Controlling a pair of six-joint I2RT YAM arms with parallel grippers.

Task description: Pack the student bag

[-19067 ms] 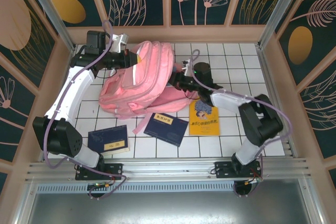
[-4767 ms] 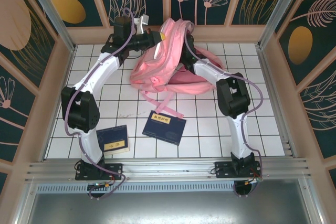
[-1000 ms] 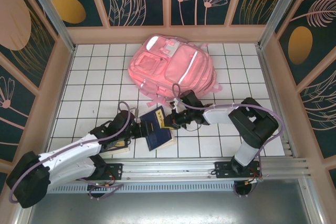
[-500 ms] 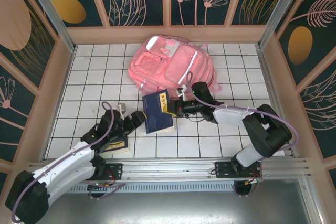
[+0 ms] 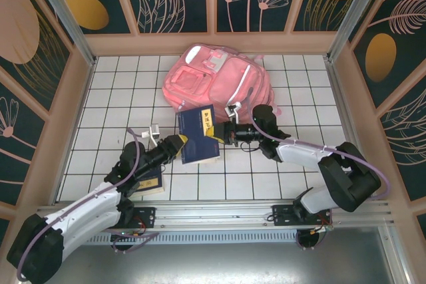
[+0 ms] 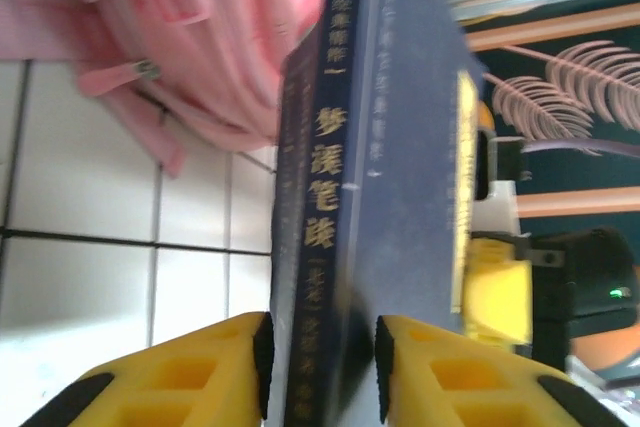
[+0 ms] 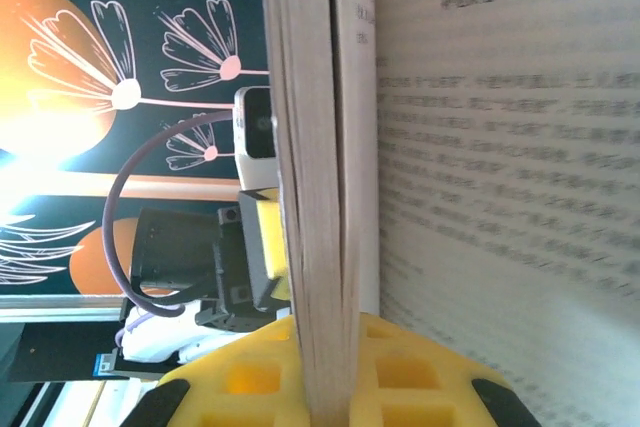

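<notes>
The student bag (image 5: 214,83), a pink backpack, lies front side up at the back of the tiled floor; its pink fabric also shows in the left wrist view (image 6: 200,37). A dark blue book (image 5: 198,136) with gold lettering hangs roughly flat just in front of the bag, a gripper at either side. My left gripper (image 5: 180,143) is closing on the book's spine (image 6: 320,247), a yellow finger on each side (image 6: 320,347). My right gripper (image 5: 219,134) is shut on the book's page block (image 7: 310,147), its fingertips (image 7: 322,342) pinching it, with a printed page (image 7: 500,147) falling open.
A second dark blue book (image 5: 152,183) lies flat on the tiles beside my left arm. Wooden-framed walls close the floor in on three sides. Bare white tiles (image 5: 319,98) lie to the right of the bag.
The book has been lifted off the tiles and carried back toward the bag. My left gripper followed it and is closing on its spine. The right gripper kept its grip.
</notes>
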